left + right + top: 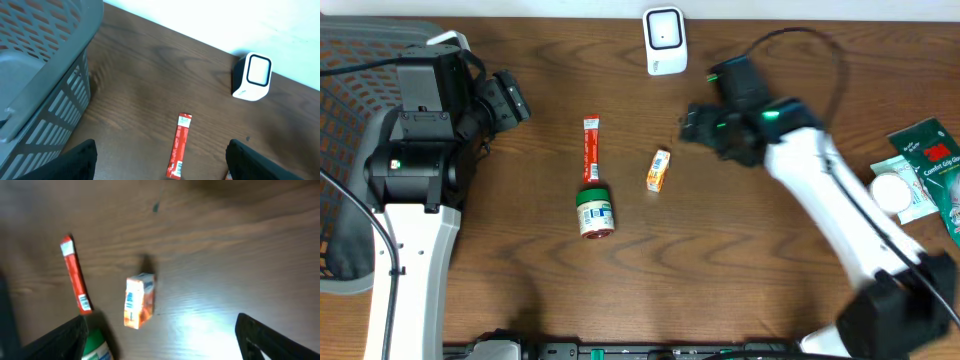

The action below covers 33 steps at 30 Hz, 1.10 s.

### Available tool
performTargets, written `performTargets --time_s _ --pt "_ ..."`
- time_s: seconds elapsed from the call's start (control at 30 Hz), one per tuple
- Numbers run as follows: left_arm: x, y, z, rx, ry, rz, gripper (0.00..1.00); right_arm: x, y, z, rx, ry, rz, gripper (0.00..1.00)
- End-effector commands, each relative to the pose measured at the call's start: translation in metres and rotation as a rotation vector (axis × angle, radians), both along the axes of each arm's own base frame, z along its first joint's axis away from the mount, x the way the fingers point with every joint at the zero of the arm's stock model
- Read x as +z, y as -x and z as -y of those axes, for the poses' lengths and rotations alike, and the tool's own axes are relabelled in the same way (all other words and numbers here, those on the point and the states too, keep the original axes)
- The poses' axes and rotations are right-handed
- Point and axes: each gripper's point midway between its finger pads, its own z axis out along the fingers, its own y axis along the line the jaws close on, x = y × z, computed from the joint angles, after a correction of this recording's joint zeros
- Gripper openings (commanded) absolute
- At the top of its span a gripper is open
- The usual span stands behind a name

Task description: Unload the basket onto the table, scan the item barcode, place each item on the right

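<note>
A white barcode scanner [664,40] stands at the table's far edge and also shows in the left wrist view [252,77]. Three items lie mid-table: a red stick packet [591,148], a small orange box [659,169] and a green-lidded jar [594,212] on its side. My right gripper [690,125] hovers just right of the orange box [138,301], open and holding nothing [160,325]. My left gripper [515,100] is at the left, open and empty [161,150], off to the side of the red packet [179,145], whose barcode end points toward me.
A grey mesh basket [350,110] fills the left side, its wall [40,65] close beside the left gripper. Green and white packets [928,165] and a round white lid [892,190] lie at the right edge.
</note>
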Motion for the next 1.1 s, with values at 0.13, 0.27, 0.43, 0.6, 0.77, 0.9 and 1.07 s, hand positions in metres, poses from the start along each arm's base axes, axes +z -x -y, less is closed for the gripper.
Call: performTargets --time_s 0.13,0.27,0.43,0.6,0.77,0.9,1.07 --pt "0.003 -0.001 -0.001 -0.005 -0.009 0.008 0.82 0.021 0.014 0.010 0.084 -0.096 -0.021 0.89" --pt "0.001 0.000 -0.001 -0.005 -0.009 -0.001 0.82 0.002 0.022 -0.009 0.136 -0.108 -0.082 0.80" --pt "-0.001 0.002 -0.001 -0.005 -0.009 -0.011 0.82 -0.030 0.027 -0.057 0.249 -0.095 -0.119 0.37" --pt "-0.001 0.002 -0.001 -0.005 -0.009 -0.011 0.82 -0.075 0.030 -0.114 0.369 -0.071 -0.120 0.07" --pt "-0.001 0.002 -0.001 -0.005 -0.009 -0.011 0.82 -0.117 0.026 -0.132 0.388 0.047 -0.093 0.03" --pt "-0.001 0.002 -0.001 -0.005 -0.009 -0.011 0.82 -0.129 0.022 -0.111 0.345 0.175 -0.095 0.01" --pt "-0.001 0.002 -0.001 -0.005 -0.009 -0.010 0.82 -0.114 0.025 -0.080 0.298 0.246 -0.116 0.01"
